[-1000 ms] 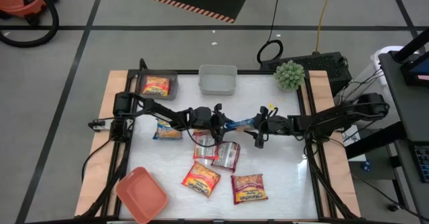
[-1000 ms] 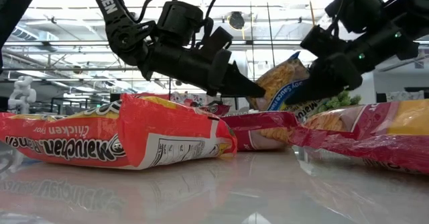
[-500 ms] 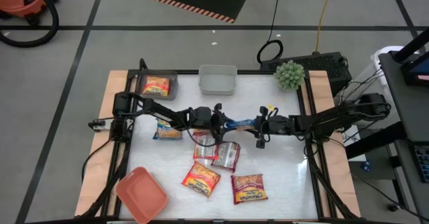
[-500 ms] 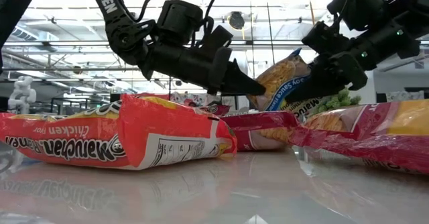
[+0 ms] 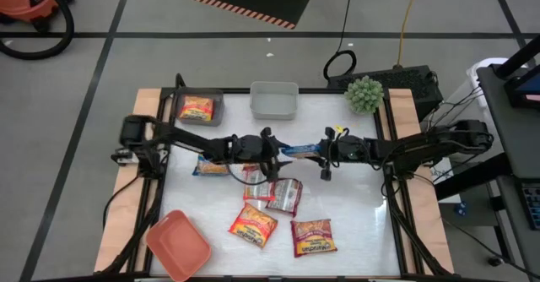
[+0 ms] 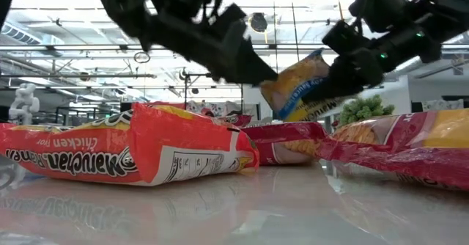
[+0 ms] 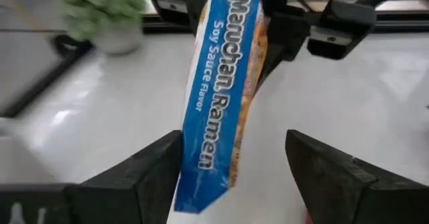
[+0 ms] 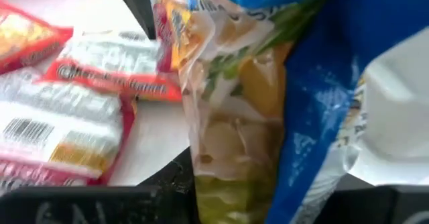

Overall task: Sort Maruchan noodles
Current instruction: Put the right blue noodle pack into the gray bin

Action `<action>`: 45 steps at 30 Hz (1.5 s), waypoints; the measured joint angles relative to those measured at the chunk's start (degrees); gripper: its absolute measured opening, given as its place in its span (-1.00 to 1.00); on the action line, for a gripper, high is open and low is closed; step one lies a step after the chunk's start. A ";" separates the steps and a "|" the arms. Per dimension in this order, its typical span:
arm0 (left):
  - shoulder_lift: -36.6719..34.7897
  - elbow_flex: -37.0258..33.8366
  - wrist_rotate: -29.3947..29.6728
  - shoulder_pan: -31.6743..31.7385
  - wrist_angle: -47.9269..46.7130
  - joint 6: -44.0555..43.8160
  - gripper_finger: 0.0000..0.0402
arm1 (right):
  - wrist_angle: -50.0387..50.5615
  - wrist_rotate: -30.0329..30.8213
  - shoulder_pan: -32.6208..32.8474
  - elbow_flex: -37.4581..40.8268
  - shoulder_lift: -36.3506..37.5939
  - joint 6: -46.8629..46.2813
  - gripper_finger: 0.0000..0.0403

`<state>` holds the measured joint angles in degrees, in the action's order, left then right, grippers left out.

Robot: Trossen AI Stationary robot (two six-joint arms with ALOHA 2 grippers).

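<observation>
Closest to you in the low view, an orange-red packet (image 6: 132,153) lies flat on the white table (image 6: 234,208). More red packets (image 5: 304,236) lie nearby. Higher up, your right gripper (image 5: 323,153) is pinching one end of the blue soy sauce packet (image 7: 224,83) and holds it up in the air. Your left gripper (image 7: 234,177) has its fingers wide open on each side of the other end, and they do not touch it. Farther back, one orange packet (image 5: 197,108) sits in the grey bin (image 5: 216,99), beside an empty light grey bin (image 5: 274,101).
</observation>
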<state>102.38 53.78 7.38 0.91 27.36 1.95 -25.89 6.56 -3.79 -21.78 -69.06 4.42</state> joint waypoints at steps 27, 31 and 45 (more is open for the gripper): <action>-24.12 -5.04 15.19 2.04 -39.03 -6.05 0.35 | -12.75 -2.27 -15.00 -23.46 -9.63 1.20 -0.41; -23.97 -6.17 15.11 4.19 -39.70 -4.49 0.35 | -10.02 -5.30 -17.72 -29.23 -17.19 -0.68 -0.41; -24.56 -6.19 10.34 6.31 -37.41 -0.81 0.35 | 1.29 -9.09 -24.50 -39.10 -33.26 -2.95 -0.37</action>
<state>77.82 47.59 17.72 7.22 -10.05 1.14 -24.61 -2.52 -28.29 -60.88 -102.32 1.47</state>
